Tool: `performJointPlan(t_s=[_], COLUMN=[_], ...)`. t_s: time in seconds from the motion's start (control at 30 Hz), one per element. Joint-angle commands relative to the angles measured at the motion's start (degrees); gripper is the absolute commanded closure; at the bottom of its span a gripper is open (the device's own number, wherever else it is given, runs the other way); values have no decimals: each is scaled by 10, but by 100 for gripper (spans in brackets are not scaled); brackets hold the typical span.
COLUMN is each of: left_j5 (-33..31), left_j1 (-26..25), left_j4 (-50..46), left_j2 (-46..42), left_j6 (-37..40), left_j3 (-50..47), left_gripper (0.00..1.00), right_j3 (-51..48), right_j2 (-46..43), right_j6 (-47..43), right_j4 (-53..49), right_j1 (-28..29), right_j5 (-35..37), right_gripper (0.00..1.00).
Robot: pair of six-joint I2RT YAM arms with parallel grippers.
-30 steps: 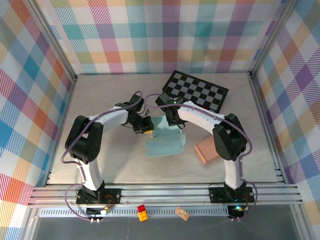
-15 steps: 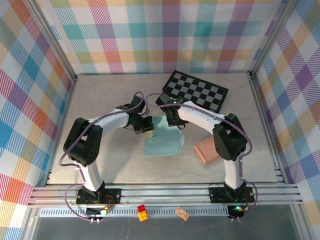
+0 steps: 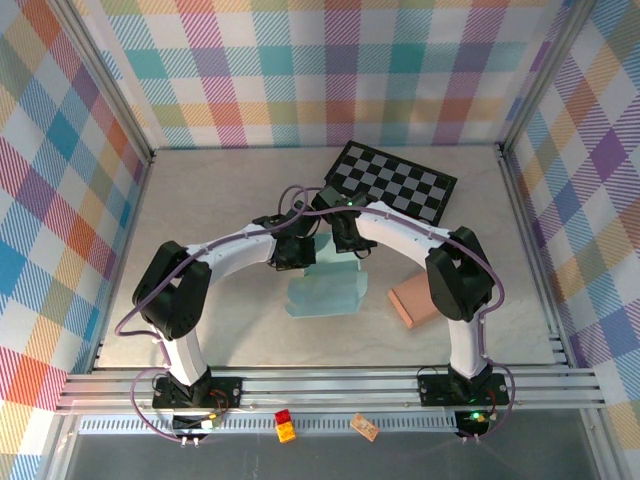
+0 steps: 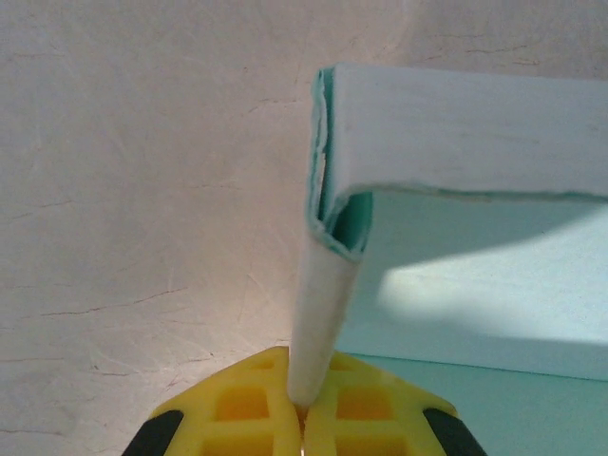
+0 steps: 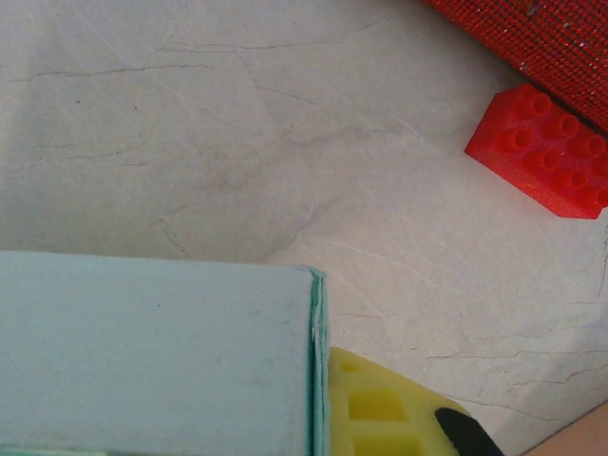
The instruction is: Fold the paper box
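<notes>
Roughly halfway: paper box point(image 3: 325, 290) just near-side of the checkerboard point(image 3: 390, 182) is partly folded, not locked; left gripper point(image 4: 302, 413) pinches a side flap point(image 4: 321, 313), right gripper point(image 3: 347, 243) looks clamped on its far wall.

Around the paper box point(image 3: 325, 288), the table point(image 3: 300, 345) lies open from 5 to 8 o'clock, while the checkerboard point(image 3: 392, 183) blocks 1 o'clock and the tan block point(image 3: 412, 300) crowds 3 o'clock.

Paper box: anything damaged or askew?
Slightly. In the left wrist view, the paper box corner above the flap pinched by the left gripper shows a rough whitish edge and gaping layers; scuffed, perhaps, not clearly torn.
</notes>
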Motion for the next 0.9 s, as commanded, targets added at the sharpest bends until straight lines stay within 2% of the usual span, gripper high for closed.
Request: performJointPlan(t_s=[0.0,0.1,0.3,0.4,0.73,0.8,0.87], left_j5=[-42,-11,-8,-29,-180,-190,-168], left_j1=[2,2,2,2,-38,-44,-44], left_j4=[10,36,31,14,-54,-39,-10], left_j2=[1,7,23,22,7,1,-1], left_j6=[-16,-8,-4,-7,-49,-64,-68], left_j3=[-20,-24,-22,-19,-18,-33,-49], left_gripper=[98,88,88,100,100,100,100], right_j3=[9,6,11,11,21,22,18], right_j2=[10,10,12,12,21,24,24], right_j6=[5,5,4,5,23,28,29], right_j4=[-24,-22,-27,-27,-37,-37,-34], right_j1=[8,7,7,7,7,7,7], right_j5=[-36,-36,-35,-34,-51,-58,-61], right_gripper=[100,100,100,100,100,100,100])
